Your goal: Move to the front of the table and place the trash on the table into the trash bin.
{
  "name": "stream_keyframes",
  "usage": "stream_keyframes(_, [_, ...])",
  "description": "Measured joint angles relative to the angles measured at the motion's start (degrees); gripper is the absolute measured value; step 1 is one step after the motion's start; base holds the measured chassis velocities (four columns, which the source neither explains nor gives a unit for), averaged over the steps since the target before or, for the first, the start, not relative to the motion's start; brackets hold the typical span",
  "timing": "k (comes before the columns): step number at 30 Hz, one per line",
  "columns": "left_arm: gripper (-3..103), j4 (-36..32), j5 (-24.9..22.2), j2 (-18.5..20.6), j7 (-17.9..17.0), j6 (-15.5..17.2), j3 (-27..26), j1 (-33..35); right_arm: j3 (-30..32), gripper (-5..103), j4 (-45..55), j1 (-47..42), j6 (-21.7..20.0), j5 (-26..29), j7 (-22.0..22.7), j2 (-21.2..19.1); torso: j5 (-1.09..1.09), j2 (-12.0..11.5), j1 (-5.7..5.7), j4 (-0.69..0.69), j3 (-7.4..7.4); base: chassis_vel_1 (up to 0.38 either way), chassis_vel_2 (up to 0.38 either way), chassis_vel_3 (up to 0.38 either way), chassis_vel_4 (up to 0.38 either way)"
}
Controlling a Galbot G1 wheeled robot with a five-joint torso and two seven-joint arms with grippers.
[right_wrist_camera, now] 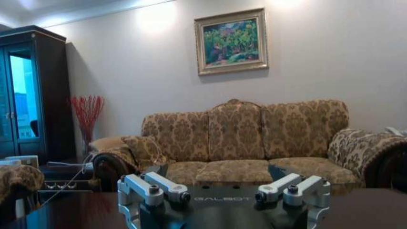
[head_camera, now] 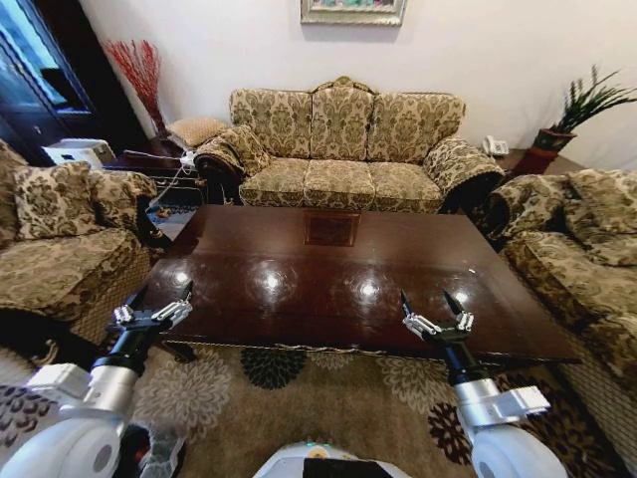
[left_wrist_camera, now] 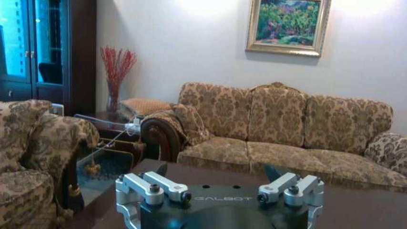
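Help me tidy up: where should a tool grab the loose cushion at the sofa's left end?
Probably its upper edge, from the front and above: the cushion leans tilted against the armrest, leaving that edge free.

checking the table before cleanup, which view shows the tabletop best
The head view: it looks down on the whole glossy top of the table, with both grippers open at its near edge. The left wrist view and right wrist view catch just a dark strip of it behind the grippers.
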Motion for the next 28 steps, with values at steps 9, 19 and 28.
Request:
stream_keyframes(9, [100, 0.01, 0.0, 0.0, 0.0, -0.03, -0.01, 0.0, 0.03, 100, -0.01, 0.0, 0.03, 0.02, 0.0, 0.02, 0.0, 0.0, 0.0, 0.0, 0.0, 0.0, 0.0, 0.0, 0.0])
stream_keyframes(19, [100, 0.01, 0.0, 0.0, 0.0, -0.05, -0.01, 0.0, 0.04, 100, -0.01, -0.01, 0.04, 0.03, -0.01, 0.02, 0.0, 0.0, 0.0, 0.0, 0.0, 0.0, 0.0, 0.0, 0.0])
stream_keyframes(28, [100, 0.01, 0.0, -0.01, 0.0, -0.05, -0.01, 0.0, 0.05, 100, -0.01, -0.01, 0.04, 0.03, -0.01, 0.02, 0.0, 0.0, 0.0, 0.0, 0.0, 0.0, 0.0, 0.0, 0.0])
